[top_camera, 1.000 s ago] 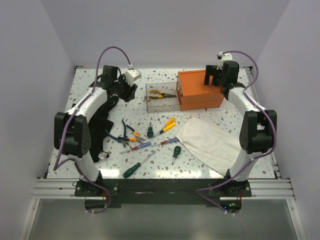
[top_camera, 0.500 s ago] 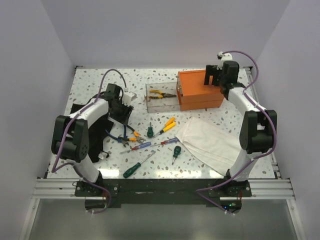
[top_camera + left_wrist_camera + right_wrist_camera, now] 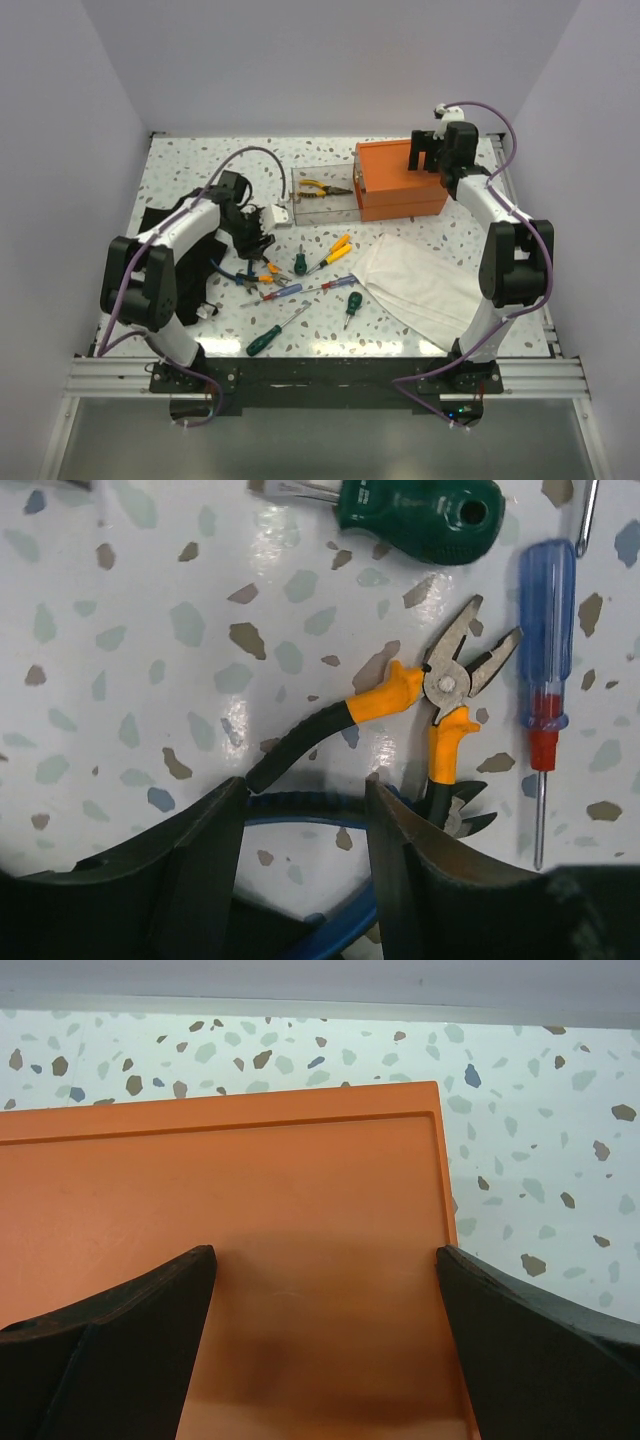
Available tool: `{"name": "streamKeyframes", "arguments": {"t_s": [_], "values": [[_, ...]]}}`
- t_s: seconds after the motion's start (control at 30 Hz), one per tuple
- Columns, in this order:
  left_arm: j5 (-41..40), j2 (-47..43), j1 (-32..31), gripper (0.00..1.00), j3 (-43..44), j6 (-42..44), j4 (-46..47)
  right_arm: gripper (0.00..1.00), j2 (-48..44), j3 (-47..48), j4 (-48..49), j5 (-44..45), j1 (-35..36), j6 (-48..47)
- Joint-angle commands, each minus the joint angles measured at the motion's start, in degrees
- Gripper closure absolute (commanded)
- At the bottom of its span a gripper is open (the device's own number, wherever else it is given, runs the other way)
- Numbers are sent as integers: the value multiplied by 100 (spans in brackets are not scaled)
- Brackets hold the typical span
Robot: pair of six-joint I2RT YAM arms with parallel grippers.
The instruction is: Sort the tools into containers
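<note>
The containers are an orange box (image 3: 400, 181) at the back right, with one clear drawer (image 3: 322, 207) pulled out to its left and yellow-handled pliers (image 3: 318, 186) lying in it. My left gripper (image 3: 305, 786) is open, low over the loose tools, its fingertips on either side of one handle of the blue-handled pliers (image 3: 300, 806). Just beyond lie orange-and-black pliers (image 3: 440, 680), a green screwdriver handle (image 3: 420, 506) and a blue screwdriver (image 3: 545, 610). My right gripper (image 3: 325, 1250) is open wide over the orange box's (image 3: 230, 1220) top, with nothing between its fingers.
More screwdrivers lie mid-table: a long green one (image 3: 270, 336), a short green one (image 3: 351, 305), a yellow-handled one (image 3: 335, 249). A white cloth (image 3: 415, 282) is spread at the front right. Black fabric (image 3: 183, 252) lies under the left arm.
My left arm has swung from the back left, near the drawer, forward and down over the loose tools. The right arm has not moved.
</note>
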Motion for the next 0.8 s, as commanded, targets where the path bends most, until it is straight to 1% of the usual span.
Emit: {"name": "streamKeyframes", "arguments": {"t_s": [0.0,0.13,0.2,0.3,0.33,0.37,0.43,0.47,0.53,0.57,0.6,0.67,0.77], "values": [[550,564,9,44,474,2621,-821,3,386,-304,-1465,190,-195,121],[586,1021,-96,44,835,3052,-926,3,290,-374,-1430,199,-195,77],[612,1232,-141,45,897,3115,-936,3,211,-462,-1412,208,-195,59],[612,1408,-263,49,827,3343,-1006,3,105,-559,-1412,217,-195,33],[604,1435,-316,52,792,3509,-1058,3,87,-576,-1430,217,-195,24],[603,1444,-342,59,757,3554,-1076,3,61,-603,-1421,208,-195,15],[595,1479,-378,66,678,3703,-1155,2,43,-603,-1430,234,-195,-2],[603,1497,-378,74,660,3747,-1182,2,35,-594,-1439,234,-204,-11],[577,1515,-378,84,642,3783,-1182,2,52,-585,-1430,225,-195,-11],[586,1515,-369,94,651,3783,-1173,2,61,-577,-1430,217,-195,-2],[612,1497,-352,98,721,3774,-1173,2,70,-568,-1447,225,-195,6],[744,1427,-194,100,852,3678,-1164,2,70,-550,-1447,217,-195,6],[814,1453,183,100,1501,3546,-1392,2,61,-550,-1439,243,-204,7]]}}
